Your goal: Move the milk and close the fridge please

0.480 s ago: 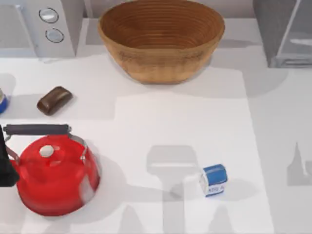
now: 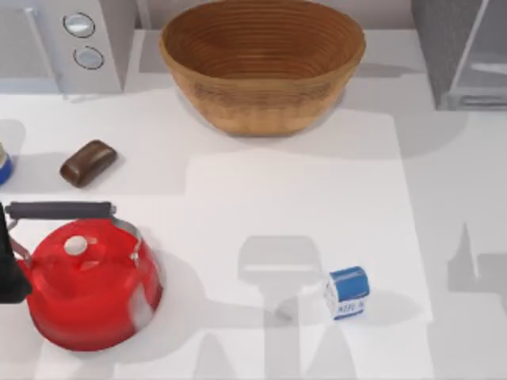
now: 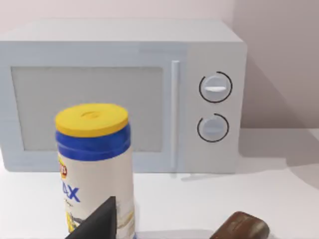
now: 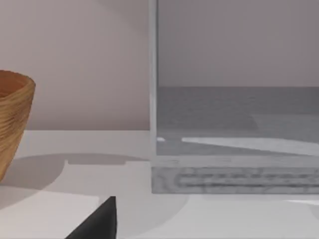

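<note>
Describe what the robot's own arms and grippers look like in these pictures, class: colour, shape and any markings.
Little of them shows. In the left wrist view, a matt black, wedge-shaped finger tapers to a point, with no markings or cables. The right wrist view shows a matching black wedge. In the top view, a dark, blocky part sits at the table's left edge, beside the kettle.

Glossy red kettle (image 2: 87,289), ribbed woven basket (image 2: 261,63), matt white table (image 2: 317,198).
</note>
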{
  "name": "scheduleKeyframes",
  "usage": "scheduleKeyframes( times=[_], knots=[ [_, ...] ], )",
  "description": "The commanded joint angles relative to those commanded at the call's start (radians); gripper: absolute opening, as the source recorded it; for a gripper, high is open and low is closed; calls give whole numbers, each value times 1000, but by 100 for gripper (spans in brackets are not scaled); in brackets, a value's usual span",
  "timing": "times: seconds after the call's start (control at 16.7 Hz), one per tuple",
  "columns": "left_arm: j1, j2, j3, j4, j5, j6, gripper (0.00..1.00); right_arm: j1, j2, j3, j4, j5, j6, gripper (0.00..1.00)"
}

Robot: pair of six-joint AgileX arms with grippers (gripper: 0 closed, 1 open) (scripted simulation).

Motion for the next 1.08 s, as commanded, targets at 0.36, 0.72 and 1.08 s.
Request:
scheduleKeyframes(
  times=[0.36, 0.72, 1.08],
  knots=[
    [0, 0, 0, 0, 0, 0, 100, 426, 336, 8, 316, 429, 8, 100],
    [0, 0, 0, 0, 0, 0, 100, 681, 548, 16, 518, 685, 14, 100],
    [0, 0, 0, 0, 0, 0, 100, 692, 559, 13, 529, 696, 15, 100]
  ],
)
